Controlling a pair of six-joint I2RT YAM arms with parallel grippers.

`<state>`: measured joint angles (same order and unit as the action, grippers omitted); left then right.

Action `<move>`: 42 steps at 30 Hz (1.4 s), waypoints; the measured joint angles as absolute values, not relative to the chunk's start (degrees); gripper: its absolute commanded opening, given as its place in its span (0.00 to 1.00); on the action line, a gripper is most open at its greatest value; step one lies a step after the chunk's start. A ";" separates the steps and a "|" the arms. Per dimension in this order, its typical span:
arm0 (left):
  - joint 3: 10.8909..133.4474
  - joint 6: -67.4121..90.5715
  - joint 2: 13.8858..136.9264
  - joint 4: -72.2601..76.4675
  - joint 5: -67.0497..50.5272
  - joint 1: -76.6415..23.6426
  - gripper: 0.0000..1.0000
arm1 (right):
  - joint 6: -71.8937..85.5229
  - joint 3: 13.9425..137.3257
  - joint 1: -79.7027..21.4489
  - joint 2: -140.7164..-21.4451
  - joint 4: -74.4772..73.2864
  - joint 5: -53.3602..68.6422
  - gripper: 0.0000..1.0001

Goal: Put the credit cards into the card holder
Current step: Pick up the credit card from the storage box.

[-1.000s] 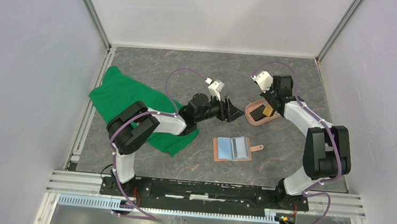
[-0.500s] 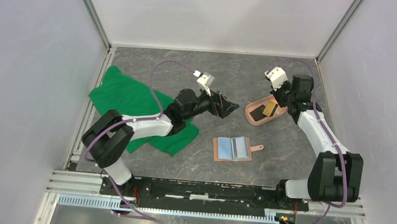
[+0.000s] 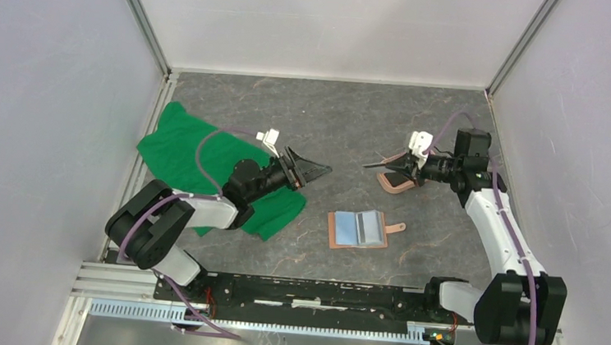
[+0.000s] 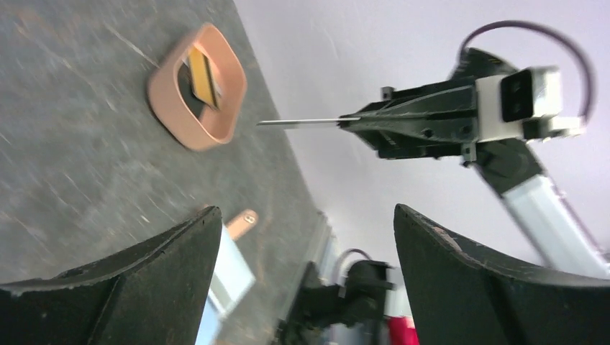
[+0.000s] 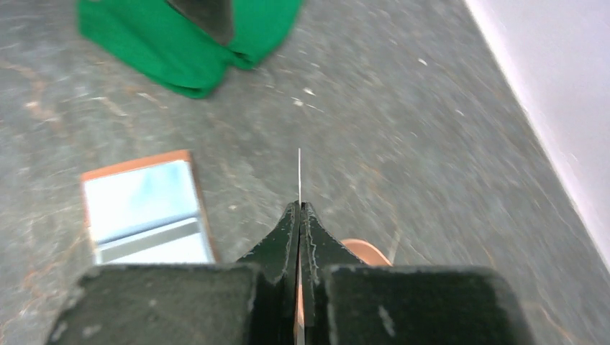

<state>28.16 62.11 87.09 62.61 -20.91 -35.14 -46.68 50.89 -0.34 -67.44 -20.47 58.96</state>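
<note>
Right gripper (image 5: 299, 210): fingers pressed together, pinching one thin flat credit card (image 4: 296, 122) by a short length of its end. The card is seen edge-on, projecting toward the left arm, and is held in the air near the salmon-pink oval tray (image 4: 169, 93). Left gripper (image 3: 319, 171): fingers spread wide, holding nothing, pointed at the card, near it but apart. The flat tan-orange leather-like folding card holder (image 3: 357, 228) lies open on the grey stone-patterned table (image 3: 307, 115), blue-grey pockets up, unrestrained, between the arms and nearer their bases. Two further cards (image 4: 203, 72), one dark and one yellow, rest in the tray. Assessed risks: if a handover is intended, the shallow pinch may let the card pivot or drop should the left fingers close off-centre, and a release before the other side grips would lose it. At insertion the loose holder may slide under the card's push, and a tilted card would catch on a pocket lip. The green cloth (image 3: 197, 152) beneath the left arm could drag.
</note>
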 measured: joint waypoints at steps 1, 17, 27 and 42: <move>26.79 64.64 86.80 63.99 -20.67 -35.53 0.93 | -49.25 50.96 -0.34 -67.92 -22.50 61.63 0.00; 23.05 86.54 80.64 57.93 -2.61 -50.09 0.84 | -112.18 50.33 -0.34 -71.85 -65.34 77.71 0.00; 29.21 92.31 89.10 55.22 1.32 -54.94 0.72 | -116.68 50.33 -0.34 -72.31 -69.87 78.63 0.00; 27.46 94.04 80.31 45.08 6.57 -56.21 0.72 | -116.68 50.33 -0.34 -72.71 -69.17 76.93 0.00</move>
